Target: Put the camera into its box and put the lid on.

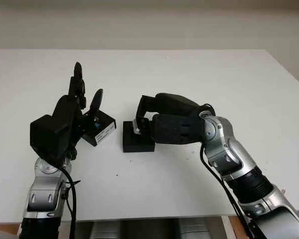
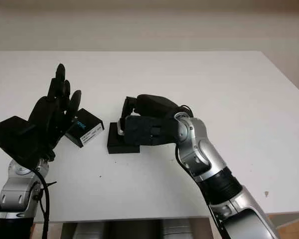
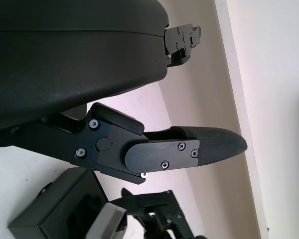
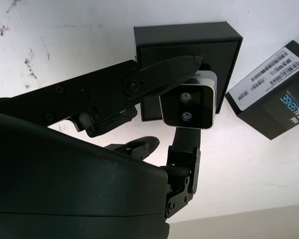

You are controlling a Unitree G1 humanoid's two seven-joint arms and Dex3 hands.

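Where the white bench [image 1: 199, 74] spreads under both arms, nothing but task things on it. Largest first.

Right arm: in from the bottom right, bent across toward the middle. Right hand [image 1: 162, 119] over the open box [image 1: 138, 142], fingers closed on the camera [image 4: 188, 102]. From the right wrist view: silver-faced, two round lenses one above the other, pinched between a finger above [image 4: 164, 74] and a finger below [image 4: 184, 144]. Held directly over the box's dark hollow [image 4: 189, 50]; touching the box floor or hanging just above, cannot tell. In the head views just a pale sliver of it [image 1: 138, 126] between the fingers at the box's far edge.

Left arm: up from the bottom left. Left hand [image 1: 72, 112] raised beside the lid, open and holding nothing, fingertips pointing toward the far edge of the bench. Seen from the head, overlaps the lid's left end; touching it or merely in front, cannot tell.

Box: black, square, open side up, near the bench centre, just right of the lid and apart from it.

Lid [image 2: 84, 127]: black, flat on the bench left of the box, turned at an angle to it, white barcode label on its side and blue lettering facing up [image 4: 274, 97]. Not on the box.
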